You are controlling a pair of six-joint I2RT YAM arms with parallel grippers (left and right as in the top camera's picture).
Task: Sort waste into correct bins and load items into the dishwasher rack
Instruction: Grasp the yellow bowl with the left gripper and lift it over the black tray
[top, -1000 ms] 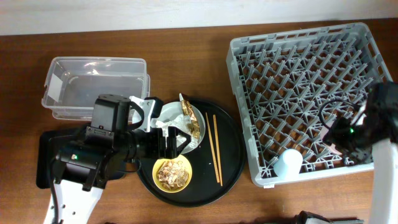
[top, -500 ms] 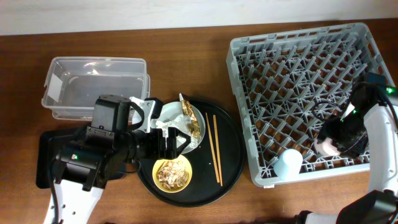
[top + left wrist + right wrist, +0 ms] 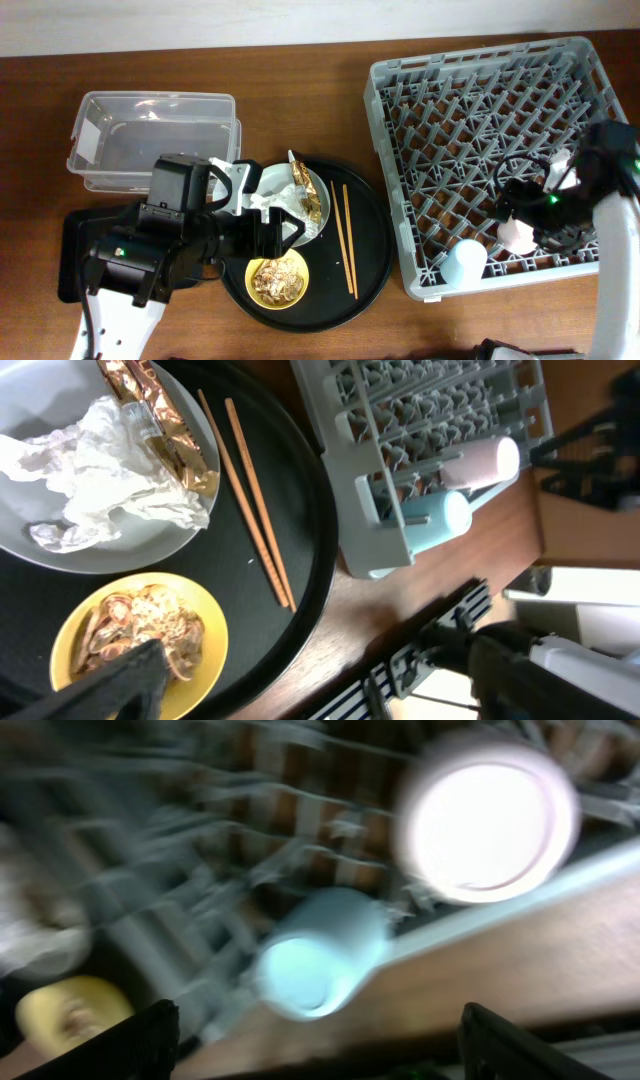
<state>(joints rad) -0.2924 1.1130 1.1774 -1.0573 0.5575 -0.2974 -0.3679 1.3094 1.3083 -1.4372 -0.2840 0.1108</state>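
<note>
The pink cup [image 3: 517,235] lies in the grey dishwasher rack [image 3: 480,130] near its front edge, beside the light-blue cup [image 3: 463,262]. In the blurred right wrist view the pink cup [image 3: 490,820] and blue cup [image 3: 320,955] lie ahead of my open, empty right gripper [image 3: 320,1050], which hovers just above them [image 3: 520,212]. My left gripper [image 3: 272,228] is open over the round tray, between the grey plate [image 3: 268,180] and the yellow bowl [image 3: 278,280] of brown scraps. The plate holds white tissue [image 3: 90,460] and the foil wrapper [image 3: 165,425]. Chopsticks [image 3: 343,238] lie on the tray.
The large round black tray [image 3: 375,240] carries the plate, bowl and chopsticks. The clear tub [image 3: 150,140] stands at the back left. The shallow black rectangular tray [image 3: 70,250] is mostly hidden under my left arm. The rack fills the right side.
My right arm has swung left along the rack's front rows, and the pink cup has ended up beside the blue cup, apart from the jaws. The left arm has hardly moved.
</note>
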